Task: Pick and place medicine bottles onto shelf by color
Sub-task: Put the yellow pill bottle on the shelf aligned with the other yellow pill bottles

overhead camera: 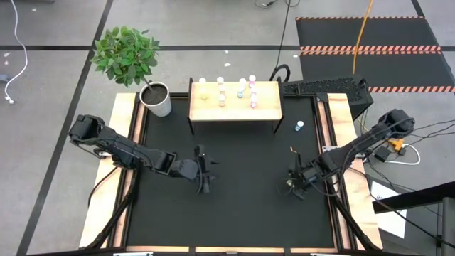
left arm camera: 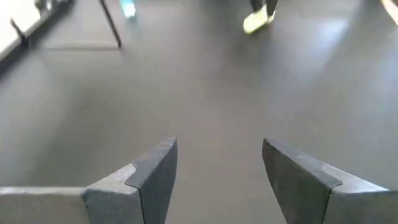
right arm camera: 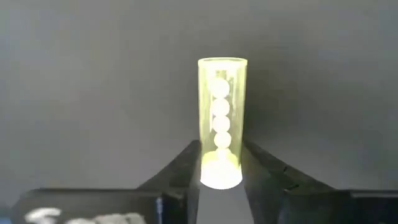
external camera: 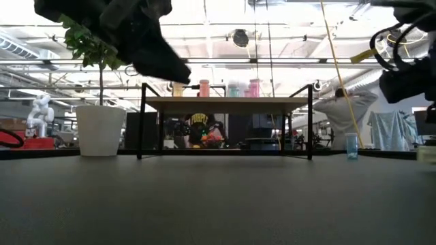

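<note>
Right gripper (right arm camera: 221, 168) clamps the yellow bottle (right arm camera: 222, 118) low on the mat — lift straight, carry to the shelf (overhead camera: 234, 103) (yellow group). Left gripper (left arm camera: 217, 168) waits, fingers apart, empty.

high: overhead | low: table-level | wrists: close | shared: shelf (overhead camera: 234, 99)
</note>
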You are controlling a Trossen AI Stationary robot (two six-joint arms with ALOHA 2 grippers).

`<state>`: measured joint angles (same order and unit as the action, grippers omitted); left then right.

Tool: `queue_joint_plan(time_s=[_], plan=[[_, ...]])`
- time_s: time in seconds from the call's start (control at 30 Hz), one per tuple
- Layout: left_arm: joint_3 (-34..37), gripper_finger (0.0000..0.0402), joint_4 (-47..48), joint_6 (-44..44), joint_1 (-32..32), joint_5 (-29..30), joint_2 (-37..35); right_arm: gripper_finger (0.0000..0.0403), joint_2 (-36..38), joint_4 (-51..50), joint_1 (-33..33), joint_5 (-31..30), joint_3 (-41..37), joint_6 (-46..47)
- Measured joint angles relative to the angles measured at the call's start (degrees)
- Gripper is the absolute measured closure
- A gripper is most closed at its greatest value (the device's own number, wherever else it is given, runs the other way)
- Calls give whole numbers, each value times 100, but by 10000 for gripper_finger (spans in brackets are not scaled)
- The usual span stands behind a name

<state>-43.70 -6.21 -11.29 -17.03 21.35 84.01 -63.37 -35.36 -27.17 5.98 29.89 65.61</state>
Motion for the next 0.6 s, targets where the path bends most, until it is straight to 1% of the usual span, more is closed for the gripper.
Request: queue_joint_plan(time_s=[0.07,0.2,0.3,0.4,0.5,0.57,0.6], plan=[[0,165,-246,238,-2,19,0,317,0,243,65,15,0,162],[0,165,-657,534,1,38,0,314,0,882,247,31,0,485],[0,165,-893,702,-17,28,0,310,11,1900,442,217,-2,966],[-66,165,-1097,1130,-18,-226,3,309,11,3218,774,406,-2,1314],[-495,165,-864,1857,51,-446,215,308,-26,4234,1334,709,0,1357],[-902,165,-455,2386,85,-472,376,308,-90,4597,1727,959,0,1572],[-1204,165,-405,2666,112,-496,536,308,-133,4761,1906,1080,0,1698]])
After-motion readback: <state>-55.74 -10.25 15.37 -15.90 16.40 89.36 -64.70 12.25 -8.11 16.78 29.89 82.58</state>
